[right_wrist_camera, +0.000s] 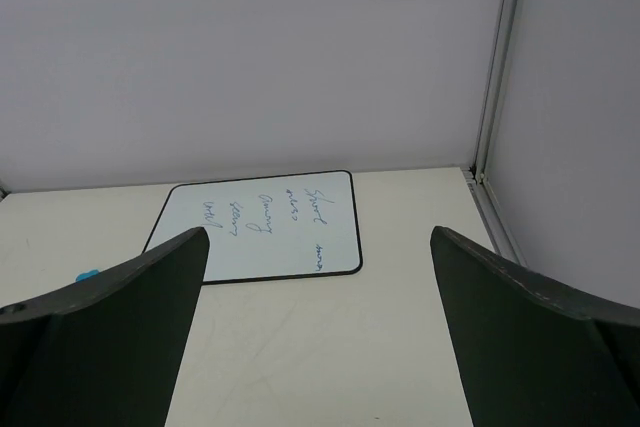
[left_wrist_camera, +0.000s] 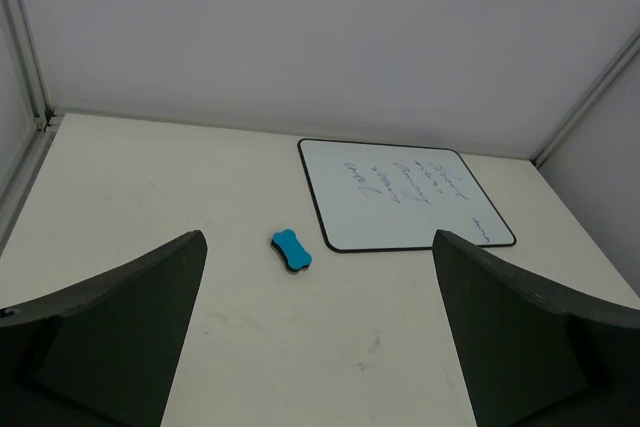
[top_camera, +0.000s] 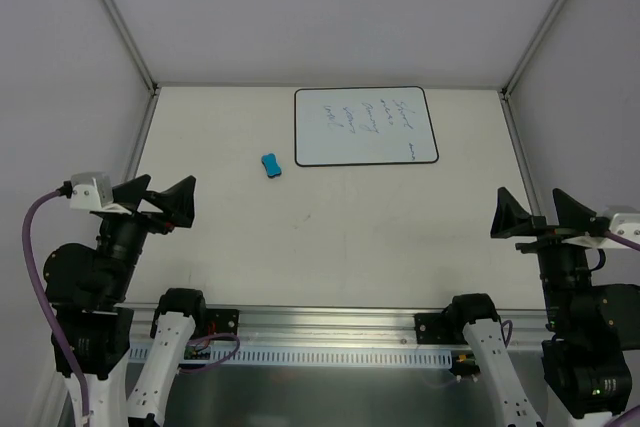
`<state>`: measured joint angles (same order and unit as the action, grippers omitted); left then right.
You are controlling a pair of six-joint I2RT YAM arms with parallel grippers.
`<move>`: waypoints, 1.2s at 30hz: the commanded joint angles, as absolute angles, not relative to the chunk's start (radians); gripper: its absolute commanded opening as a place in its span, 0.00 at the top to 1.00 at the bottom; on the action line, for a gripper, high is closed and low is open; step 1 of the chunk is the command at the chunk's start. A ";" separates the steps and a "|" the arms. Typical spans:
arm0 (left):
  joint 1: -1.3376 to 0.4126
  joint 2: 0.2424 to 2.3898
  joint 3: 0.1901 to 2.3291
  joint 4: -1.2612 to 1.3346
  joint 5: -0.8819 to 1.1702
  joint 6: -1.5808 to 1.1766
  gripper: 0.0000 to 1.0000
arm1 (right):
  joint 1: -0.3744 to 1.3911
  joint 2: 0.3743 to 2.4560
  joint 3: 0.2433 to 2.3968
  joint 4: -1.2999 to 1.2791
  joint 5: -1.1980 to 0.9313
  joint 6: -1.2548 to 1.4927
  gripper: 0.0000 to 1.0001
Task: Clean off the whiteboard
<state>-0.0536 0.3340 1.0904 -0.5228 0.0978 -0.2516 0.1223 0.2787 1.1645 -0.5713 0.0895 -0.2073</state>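
Observation:
The whiteboard lies flat at the far middle-right of the table, with several lines of blue handwriting on it. It also shows in the left wrist view and the right wrist view. A small blue eraser lies on the table just left of the board, also in the left wrist view; only its edge shows in the right wrist view. My left gripper is open and empty near the front left. My right gripper is open and empty near the front right.
The cream table is closed in by white walls with metal corner posts. A metal rail runs along the near edge between the two arm bases.

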 commanded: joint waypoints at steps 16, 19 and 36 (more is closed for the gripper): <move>-0.063 0.478 0.924 -0.503 0.097 -0.272 0.01 | 0.129 0.730 1.115 -0.450 -0.215 -0.003 0.01; -0.063 0.514 0.890 -0.500 0.092 -0.279 0.01 | 0.136 0.865 1.094 -0.376 -0.233 -0.003 0.01; -0.061 0.583 0.733 -0.426 0.074 -0.302 0.01 | 0.436 1.778 1.356 -0.144 0.201 -0.130 0.09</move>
<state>-0.0536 0.5949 0.7403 -0.4759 0.0948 -0.2966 0.3859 1.7184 1.2613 -0.2016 0.0807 -0.0929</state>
